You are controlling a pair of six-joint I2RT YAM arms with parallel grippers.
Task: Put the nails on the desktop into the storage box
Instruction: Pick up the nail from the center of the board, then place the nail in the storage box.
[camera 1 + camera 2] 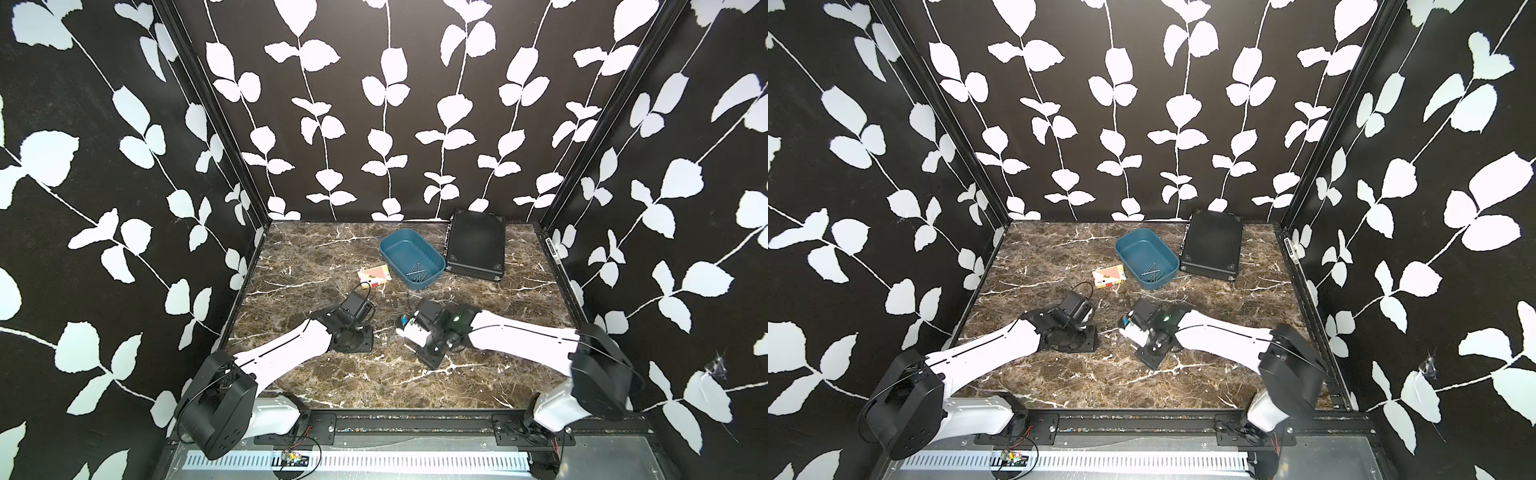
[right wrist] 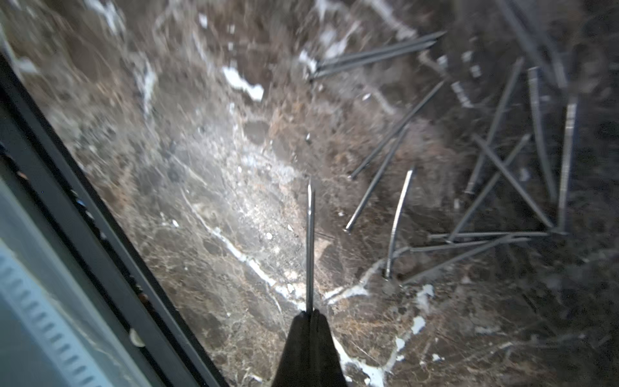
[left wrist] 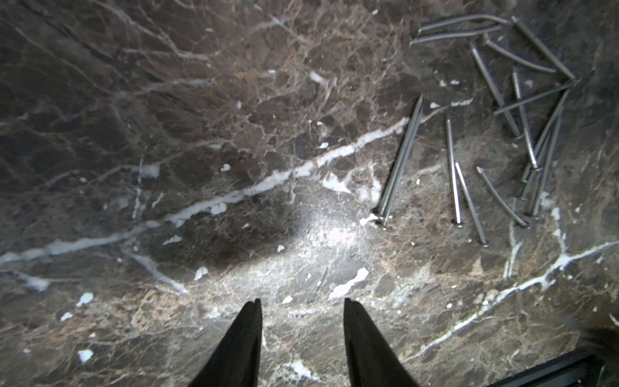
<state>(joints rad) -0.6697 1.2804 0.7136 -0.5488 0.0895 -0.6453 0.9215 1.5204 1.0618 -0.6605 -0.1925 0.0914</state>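
Observation:
Several thin silvery nails [image 3: 502,117] lie scattered on the brown marble desktop [image 3: 201,134], off to one side of my left gripper [image 3: 302,301], which is open with nothing between its black fingers. My right gripper [image 2: 310,313] is shut on one nail [image 2: 310,248] that sticks straight out past its tips, just above the desktop. More nails [image 2: 485,187] lie loose beside it. In both top views the teal storage box [image 1: 405,249] [image 1: 1140,249] stands behind the two arms. Several nails [image 1: 417,272] [image 1: 1152,272] lie in its near corner.
A black ribbed case [image 1: 476,245] lies right of the storage box, almost touching it. A small red-and-white card box [image 1: 375,276] sits just left of the box. The table's black front rail [image 2: 83,201] runs close to my right gripper. Black leaf-patterned walls enclose three sides.

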